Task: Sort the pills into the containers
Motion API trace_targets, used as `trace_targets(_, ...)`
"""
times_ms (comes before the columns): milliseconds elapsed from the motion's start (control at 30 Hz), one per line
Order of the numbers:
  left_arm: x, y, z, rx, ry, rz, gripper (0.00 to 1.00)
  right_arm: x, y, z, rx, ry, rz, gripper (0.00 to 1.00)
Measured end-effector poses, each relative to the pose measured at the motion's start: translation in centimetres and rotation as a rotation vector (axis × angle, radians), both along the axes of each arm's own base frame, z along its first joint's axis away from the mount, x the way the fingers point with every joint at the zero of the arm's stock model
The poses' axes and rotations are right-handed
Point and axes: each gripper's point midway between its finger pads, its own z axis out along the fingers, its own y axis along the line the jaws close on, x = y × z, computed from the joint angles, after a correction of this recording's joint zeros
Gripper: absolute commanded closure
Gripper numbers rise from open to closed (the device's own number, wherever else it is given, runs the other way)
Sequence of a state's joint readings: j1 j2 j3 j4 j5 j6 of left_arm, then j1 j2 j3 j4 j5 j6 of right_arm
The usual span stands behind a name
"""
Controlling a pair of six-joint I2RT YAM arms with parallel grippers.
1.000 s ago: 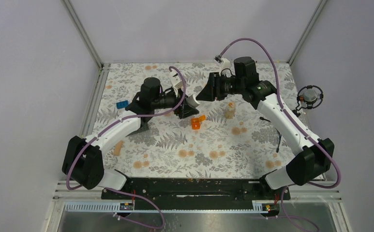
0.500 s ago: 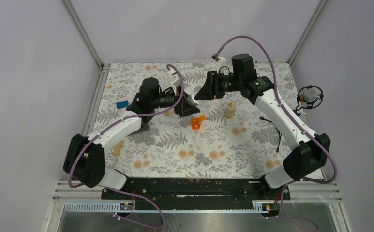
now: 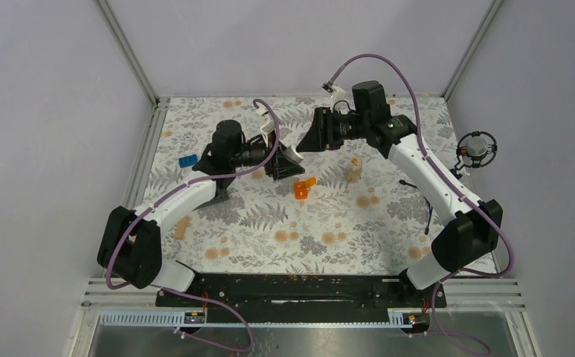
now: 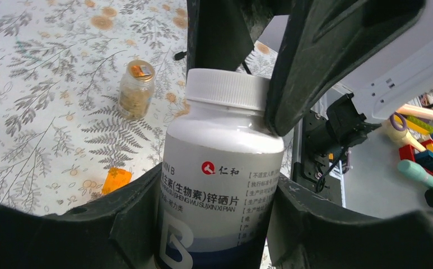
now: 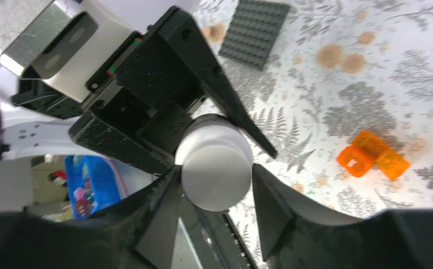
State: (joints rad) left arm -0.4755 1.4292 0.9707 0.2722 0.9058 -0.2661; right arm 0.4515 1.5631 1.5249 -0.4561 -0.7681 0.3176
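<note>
A white bottle (image 4: 219, 168) with a dark blue band and a white cap (image 4: 228, 88) hangs above the mat between both arms. My left gripper (image 4: 217, 188) is shut on its body, a finger pressed on each side. My right gripper (image 5: 215, 179) is opening around the cap (image 5: 217, 171), its black fingers (image 4: 315, 56) flanking it. From above, the two grippers (image 3: 284, 160) (image 3: 308, 140) meet nose to nose and hide most of the bottle. The orange hinged box (image 3: 301, 187) lies open on the mat. The clear tan bottle (image 3: 352, 171) stands right of it. No loose pills show.
A dark grey studded plate (image 5: 254, 32) lies under the left arm. A blue brick (image 3: 187, 161) sits at the left. A tan oblong piece (image 3: 182, 226) lies near the left arm's elbow. A black cable (image 3: 418, 195) trails at the right.
The right gripper has hardly moved, and neither has the bottle. The left fingers have drawn in onto the bottle's body.
</note>
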Motion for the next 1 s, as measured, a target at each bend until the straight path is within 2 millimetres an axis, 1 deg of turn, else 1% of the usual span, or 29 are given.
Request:
trace_targets(33, 0.1, 0.1, 0.0, 0.002, 0.003, 0.006, 1.00, 0.2, 0.0, 0.0, 0.001, 0.006, -0.011, 0.23)
trace_targets(67, 0.3, 0.2, -0.1, 0.005, 0.010, 0.020, 1.00, 0.6, 0.0, 0.0, 0.000, 0.009, -0.038, 0.19)
trace_targets(167, 1.2, 0.5, -0.2, 0.008, 0.019, 0.075, 1.00, 2.4, 0.2, 0.2, 0.021, 0.002, -0.130, 0.12)
trace_targets(267, 1.8, 0.9, -0.1, 0.006, 0.014, 0.128, 1.00, 3.4, 0.5, 0.5, 0.058, 0.040, -0.195, 0.10)
trace_targets(367, 2.3, 1.2, 0.4, -0.004, 0.006, 0.175, 1.00, 4.3, 0.9, 0.8, 0.094, 0.075, -0.243, 0.11)
trace_targets(400, 2.6, 1.3, 0.6, -0.008, 0.000, 0.192, 1.00, 4.5, 1.0, 0.8, 0.101, 0.086, -0.255, 0.14)
trace_targets(467, 3.0, 1.4, 1.0, -0.015, -0.004, 0.221, 1.00, 4.9, 1.1, 0.8, 0.112, 0.110, -0.279, 0.32)
trace_targets(500, 3.1, 1.5, 1.0, -0.016, -0.002, 0.232, 1.00, 5.0, 1.1, 0.8, 0.119, 0.121, -0.289, 0.38)
trace_targets(600, 3.5, 1.7, 1.0, -0.016, 0.008, 0.258, 1.00, 5.3, 1.5, 1.2, 0.149, 0.153, -0.299, 0.47)
trace_targets(633, 3.5, 1.7, 1.0, -0.015, 0.012, 0.263, 1.00, 5.3, 1.7, 1.3, 0.158, 0.164, -0.295, 0.48)
trace_targets(667, 3.6, 1.7, 1.0, -0.016, 0.012, 0.266, 1.00, 5.4, 1.9, 1.5, 0.166, 0.173, -0.288, 0.46)
trace_targets(767, 3.6, 1.7, 1.0, -0.019, 0.017, 0.269, 1.00, 5.5, 2.3, 1.6, 0.175, 0.181, -0.268, 0.33)
trace_targets(833, 3.6, 1.7, 1.0, -0.019, 0.018, 0.269, 1.00, 5.4, 2.4, 1.5, 0.176, 0.187, -0.256, 0.31)
trace_targets(867, 3.6, 1.7, 1.0, -0.019, 0.018, 0.269, 1.00, 5.3, 2.5, 1.5, 0.177, 0.191, -0.249, 0.35)
trace_targets(900, 3.6, 1.7, 1.0, -0.019, 0.018, 0.269, 1.00, 5.2, 2.5, 1.5, 0.179, 0.191, -0.244, 0.42)
trace_targets(967, 3.6, 1.7, 1.0, -0.018, 0.018, 0.269, 1.00, 5.1, 2.6, 1.7, 0.184, 0.191, -0.232, 0.57)
trace_targets(1000, 3.6, 1.7, 1.0, -0.019, 0.018, 0.268, 1.00, 5.1, 2.6, 1.7, 0.186, 0.188, -0.229, 0.66)
